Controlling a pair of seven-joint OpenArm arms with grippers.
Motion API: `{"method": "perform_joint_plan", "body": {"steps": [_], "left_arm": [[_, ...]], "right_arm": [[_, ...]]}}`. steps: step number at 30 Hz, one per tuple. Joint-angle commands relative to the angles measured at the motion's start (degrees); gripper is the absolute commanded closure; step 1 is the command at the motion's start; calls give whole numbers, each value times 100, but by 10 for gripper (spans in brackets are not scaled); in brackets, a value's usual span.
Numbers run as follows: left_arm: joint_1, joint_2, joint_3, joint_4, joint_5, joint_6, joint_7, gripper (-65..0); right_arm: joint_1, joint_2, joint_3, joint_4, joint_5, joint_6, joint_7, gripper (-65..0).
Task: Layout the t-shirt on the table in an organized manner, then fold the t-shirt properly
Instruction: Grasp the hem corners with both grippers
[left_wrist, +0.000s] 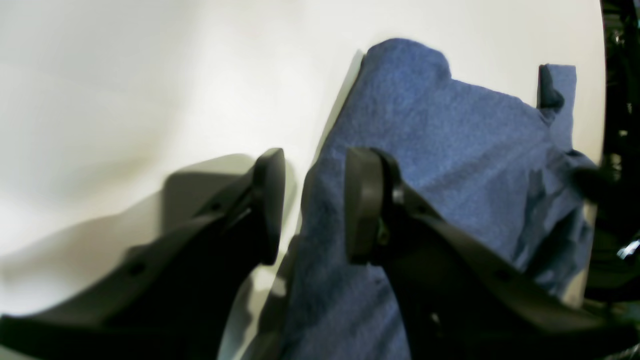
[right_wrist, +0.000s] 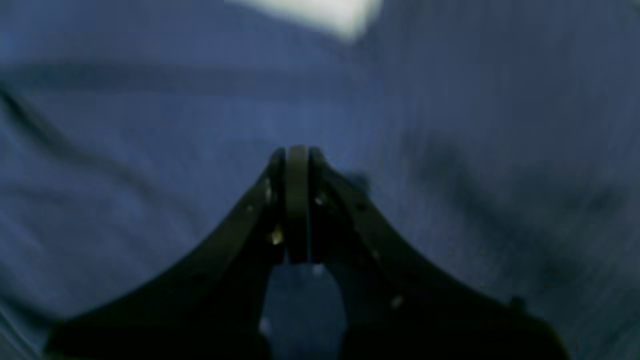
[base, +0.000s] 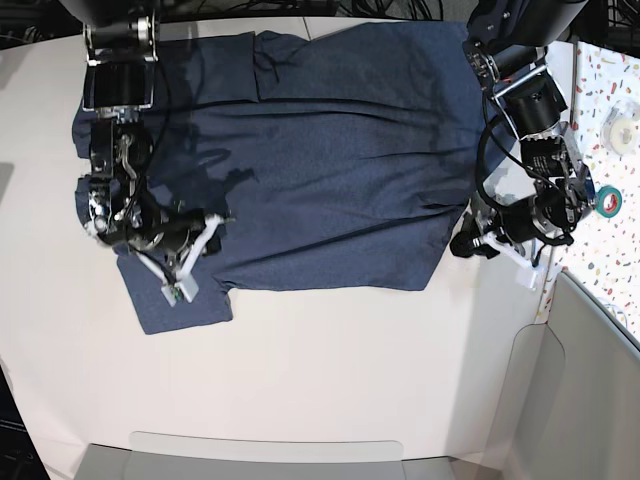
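Shirt position: the t-shirt (base: 310, 170) is lying spread across the far half of the tabletop (base: 330, 380), body mostly flat, one sleeve flap reaching toward the near side on the base view's left.

Left end effector: the left end effector (left_wrist: 312, 205) is standing released, jaws parted with a clear gap, one jaw over bare tabletop and the other over the shirt's side edge; some cloth is showing between them.

Right end effector: the right end effector (right_wrist: 297, 200) is sitting clenched, pads pressed together, low over the blue fabric near the sleeve; whether any fabric is pinched between them cannot be told from the blurred wrist view.

Step in hand: judging by the layout, the shirt is being straightened before folding.

Doing it well: the left arm is probably best off taking the edge right at the hem corner, low and shallow, so only one layer is lifting.

Tension: pulling outward gently from both sides should be flattening the ripples around the middle.

Risk: dragging too far toward the speckled strip (base: 610, 90) could be carrying the hem off the tabletop edge.

Also nearby: a roll of tape (base: 604, 201) is lying beside the left arm.
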Motion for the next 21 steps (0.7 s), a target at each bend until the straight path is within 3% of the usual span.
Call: {"method": "perform_joint_plan", "body": {"steps": [1, 12, 21], "left_arm": [[-105, -101, -7, 32, -70, -12, -63, -202], [97, -22, -7, -3, -105, -12, -10, -214], [62, 408, 10, -3, -87, -12, 280, -215]], "right_arm": [[115, 47, -17, 129, 131, 4, 144, 0], [-500, 311, -26, 85, 122, 4, 144, 0], [-571, 311, -26, 76, 122, 12, 136, 0]]}}
